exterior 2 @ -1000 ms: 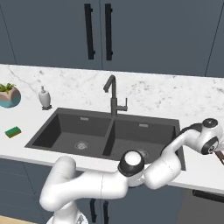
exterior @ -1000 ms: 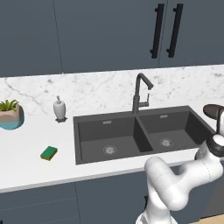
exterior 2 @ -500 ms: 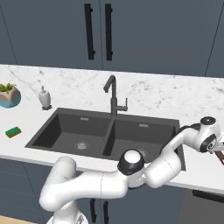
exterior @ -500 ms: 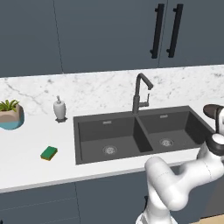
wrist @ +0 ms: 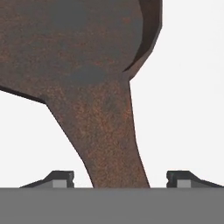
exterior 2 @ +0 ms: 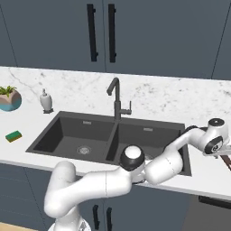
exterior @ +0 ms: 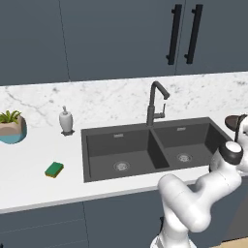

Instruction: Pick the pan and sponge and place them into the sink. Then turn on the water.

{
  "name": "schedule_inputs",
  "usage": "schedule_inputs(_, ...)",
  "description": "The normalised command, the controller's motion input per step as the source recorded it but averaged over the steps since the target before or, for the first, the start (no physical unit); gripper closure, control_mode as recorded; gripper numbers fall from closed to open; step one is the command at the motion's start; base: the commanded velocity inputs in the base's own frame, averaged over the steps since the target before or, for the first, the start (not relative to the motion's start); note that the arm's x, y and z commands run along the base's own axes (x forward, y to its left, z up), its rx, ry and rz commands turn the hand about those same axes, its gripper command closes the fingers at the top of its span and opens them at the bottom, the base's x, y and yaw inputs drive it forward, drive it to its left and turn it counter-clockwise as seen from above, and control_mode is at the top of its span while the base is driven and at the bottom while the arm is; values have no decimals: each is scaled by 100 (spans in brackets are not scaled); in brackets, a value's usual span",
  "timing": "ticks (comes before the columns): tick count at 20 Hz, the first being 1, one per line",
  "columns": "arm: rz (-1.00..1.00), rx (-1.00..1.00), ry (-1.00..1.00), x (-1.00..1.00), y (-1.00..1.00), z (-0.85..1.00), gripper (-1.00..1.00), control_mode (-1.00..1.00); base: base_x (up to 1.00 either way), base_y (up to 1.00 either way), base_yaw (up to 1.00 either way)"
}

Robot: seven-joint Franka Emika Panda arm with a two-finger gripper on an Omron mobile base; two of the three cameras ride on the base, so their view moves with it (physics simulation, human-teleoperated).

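Far left on the white marble worktop (exterior: 29, 169) there's a potted plant (exterior: 11, 127), then the soap dispenser (exterior: 66, 120), with the sponge (exterior: 54, 169) sitting near the front edge, well apart from the sink (exterior: 150, 145). The faucet (exterior: 156, 102) stands behind the sink's centre divider. Off to the right, the pan (exterior: 234, 120) rests on the worktop just past the sink. In the hand view the tool (wrist: 118, 178) has its fingertips (wrist: 61, 177) spread on both sides of the pan handle, not touching it.

Arm's wrist shifted a bit right of the sink (exterior: 150, 145), toward the pan (exterior: 234, 121); everything else unmoved.
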Motion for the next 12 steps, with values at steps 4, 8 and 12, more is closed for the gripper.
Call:
schedule_inputs(4,0,13,3,0,0,-40,-100,-100,0,0,0)
schedule_inputs(8,0,13,5,0,0,-39,100,-100,0,0,0)
schedule_inputs(12,0,9,10,0,0,-31,100,-100,0,0,0)
